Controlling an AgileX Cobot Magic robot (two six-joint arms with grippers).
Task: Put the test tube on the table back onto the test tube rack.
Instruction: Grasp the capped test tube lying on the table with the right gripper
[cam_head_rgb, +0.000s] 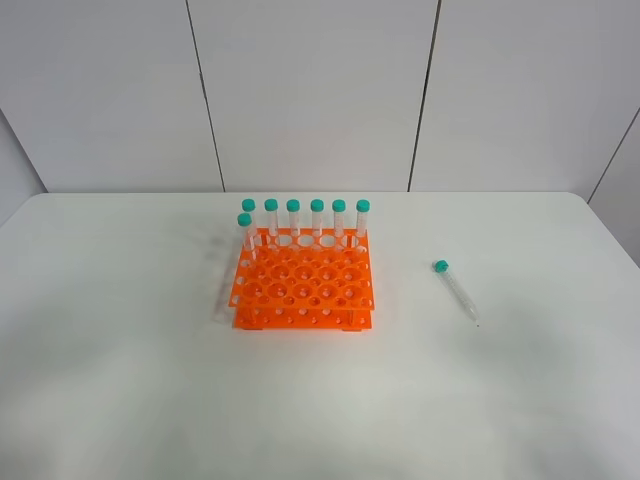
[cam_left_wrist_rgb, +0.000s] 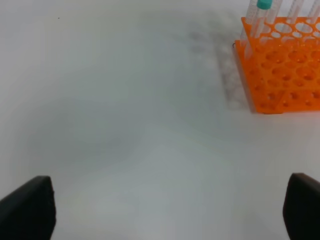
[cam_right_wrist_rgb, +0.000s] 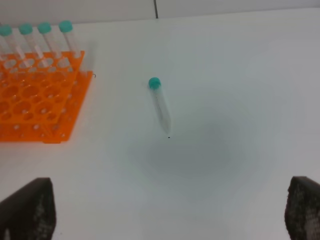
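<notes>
Seen from high, the test tube (cam_head_rgb: 456, 291) is found flat on the desk (cam_head_rgb: 120, 350) at 3 o'clock of the test tube rack (cam_head_rgb: 303, 285), well apart, cap (cam_head_rgb: 441, 266) toward 11 o'clock. In the left wrist view the left tool (cam_left_wrist_rgb: 167, 210) is held wide, empty. In the right wrist view the right tool (cam_right_wrist_rgb: 167, 210) is equally wide; the test tube is best gripped below its cap, across its axis.

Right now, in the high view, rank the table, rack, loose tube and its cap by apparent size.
Largest to smallest:
1. table
2. rack
3. loose tube
4. cap, only the tube's end
</notes>
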